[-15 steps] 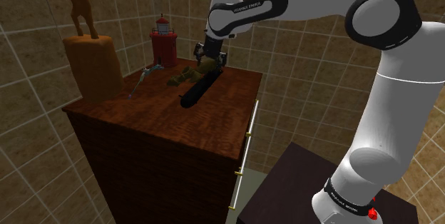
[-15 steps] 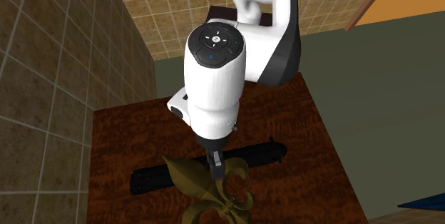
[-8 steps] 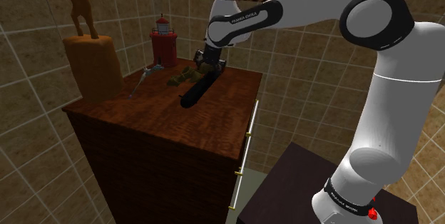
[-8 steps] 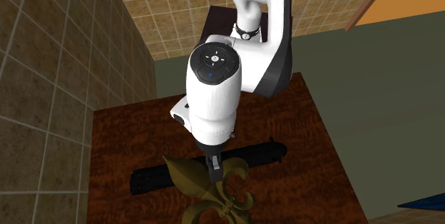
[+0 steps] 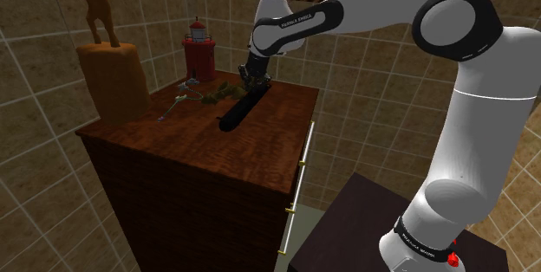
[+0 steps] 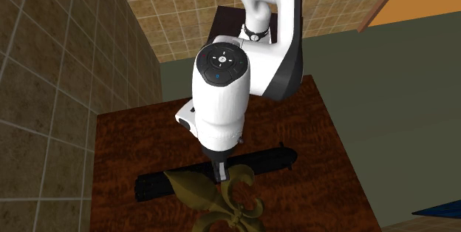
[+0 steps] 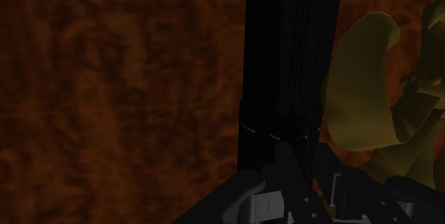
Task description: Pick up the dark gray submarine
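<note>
The dark submarine (image 5: 236,114) is a long black tube lying on the red-brown wooden cabinet top (image 5: 191,145). My black gripper (image 5: 254,86) is down near its middle, shut on the hull. In the second exterior view the gripper (image 6: 220,176) comes straight down onto the middle of the submarine (image 6: 270,158), whose two ends stick out either side. In the wrist view the submarine (image 7: 289,65) runs straight out from between the fingers, over the wood grain.
An olive fleur-de-lis ornament (image 5: 214,93) lies right against the submarine, close by the gripper. A red lighthouse (image 5: 198,51), a silver utensil (image 5: 173,103) and an orange figure on a block (image 5: 113,80) stand further along. The cabinet edge carries a bar handle (image 5: 300,179).
The gripper has dropped the last bit and shut on the submarine. The fleur-de-lis ornament has been nudged to the shoulder view's left and lies flatter.
</note>
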`<state>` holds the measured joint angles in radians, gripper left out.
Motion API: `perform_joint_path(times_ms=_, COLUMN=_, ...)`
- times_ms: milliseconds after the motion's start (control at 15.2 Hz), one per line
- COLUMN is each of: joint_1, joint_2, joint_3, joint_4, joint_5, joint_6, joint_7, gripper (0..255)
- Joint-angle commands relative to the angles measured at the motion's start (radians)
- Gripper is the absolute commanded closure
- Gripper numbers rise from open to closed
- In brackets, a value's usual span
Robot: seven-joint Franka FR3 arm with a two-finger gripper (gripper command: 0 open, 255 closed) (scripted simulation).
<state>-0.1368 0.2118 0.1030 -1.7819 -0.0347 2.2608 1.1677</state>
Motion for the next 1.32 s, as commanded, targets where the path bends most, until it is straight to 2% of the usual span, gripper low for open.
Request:
perform_joint_path(times_ms=0, joint_1=0.001, joint_2=0.003, joint_3=0.001, joint_4=-0.005, joint_5=0.001, joint_6=-0.004, joint_7=0.000, gripper=255)
perform_joint_path(times_ms=132, joint_1=0.000, joint_2=0.001, joint_3=0.001, joint_4=-0.015, joint_5=0.001, joint_6=0.005, joint_7=-0.001, gripper=255)
perform_joint_path(times_ms=1122, joint_1=0.000, joint_2=-0.032, joint_3=0.002, joint_4=0.143, joint_5=0.008, joint_6=-0.186, joint_7=-0.007, gripper=255)
perform_joint_path(times_ms=1254, joint_1=0.000, joint_2=-0.032, joint_3=0.002, joint_4=0.145, joint_5=0.008, joint_6=-0.188, joint_7=-0.007, gripper=255)
